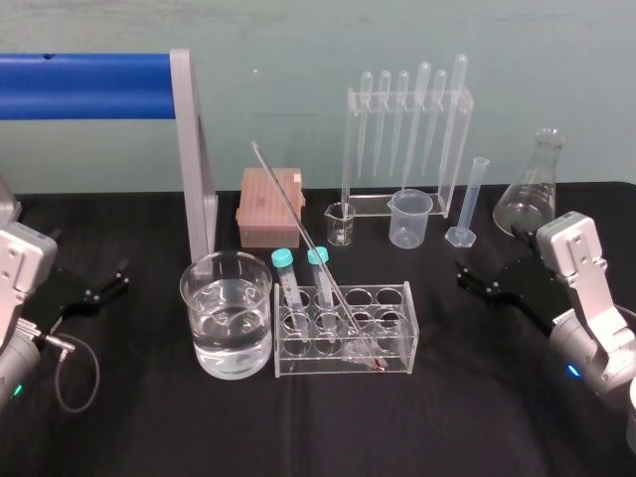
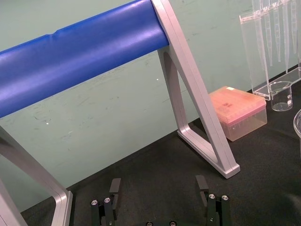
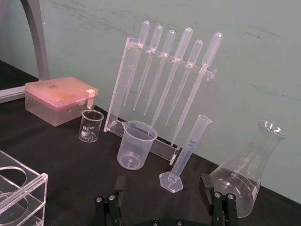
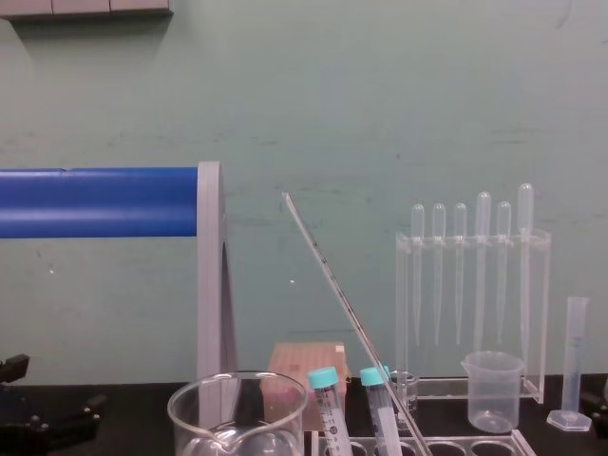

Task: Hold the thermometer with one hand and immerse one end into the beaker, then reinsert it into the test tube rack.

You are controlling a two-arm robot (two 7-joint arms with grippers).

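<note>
Both arms sit at the edges of the black counter [image 1: 149,427], the left gripper [image 1: 117,276] and the right gripper [image 1: 469,278] each with jaws spread and nothing between them. The thermometer [image 1: 308,243] leans in the rack [image 1: 409,328] between the two grippers and well apart from both, red tip down near the rack floor, top slanting toward the back wall. The rack lies nearer the right gripper; the beaker [image 1: 194,308], part full of water, stands just beside the rack on the left gripper's side.

From where I stand, the danger looks to be in the pickup. The rod is thin glass on a slant, so a hard pinch could snap it and a light one could let it slide through. Pulled out off its own line, it would likely lever against its hole, dragging the light rack or knocking the teal-capped tubes [image 1: 288,283] beside it. Its long top could swing into the grey post [image 1: 194,159] or the pipette stand [image 1: 350,139] on the way, and a fast dip might crack the tip on the beaker wall
</note>
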